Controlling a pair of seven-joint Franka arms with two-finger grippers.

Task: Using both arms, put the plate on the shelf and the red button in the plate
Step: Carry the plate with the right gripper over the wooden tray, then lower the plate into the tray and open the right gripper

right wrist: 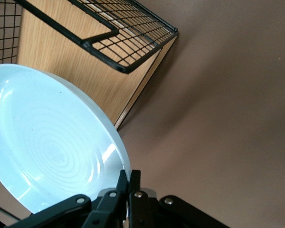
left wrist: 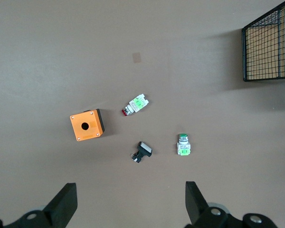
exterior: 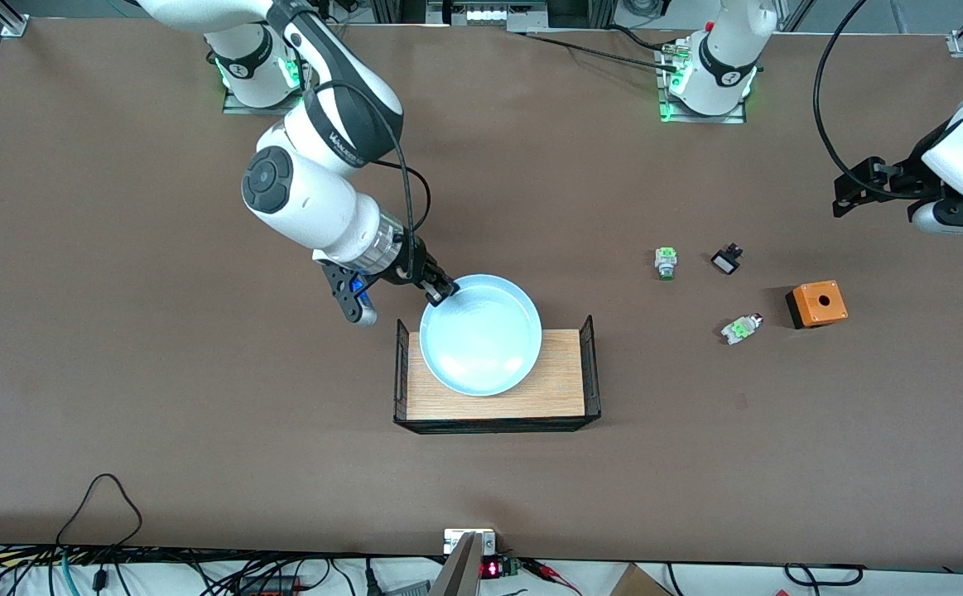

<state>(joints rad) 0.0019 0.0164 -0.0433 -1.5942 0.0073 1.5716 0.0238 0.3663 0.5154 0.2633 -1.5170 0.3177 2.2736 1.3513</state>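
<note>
Two white jointed arms worked at a brown table. The right gripper (exterior: 441, 291), its black fingers pinched on the rim of the round, shallow, pale light-blue plate (exterior: 481, 335), held that plate over a wooden-floored tray with black wire-mesh ends (exterior: 568, 389); in the right wrist view the plate (right wrist: 47, 147) sat tilted above the tray (right wrist: 61, 61), with its rim clamped between the fingers (right wrist: 121, 183). Whether the plate touched the wood could not be told. The left gripper (exterior: 862, 186) hung in the air near the left arm's end of the table, jaws spread wide and holding nothing; its two fingers (left wrist: 64, 202) framed the small parts in the left wrist view. The red button (exterior: 740, 329), a small silvery-white switch with a green block and dark red cap, lay on its side on the table, between the tray and an orange box with a round hole (exterior: 818, 303). A similar green-capped switch (exterior: 665, 263) and a small black part (exterior: 726, 260) lay farther from the front camera.
</note>
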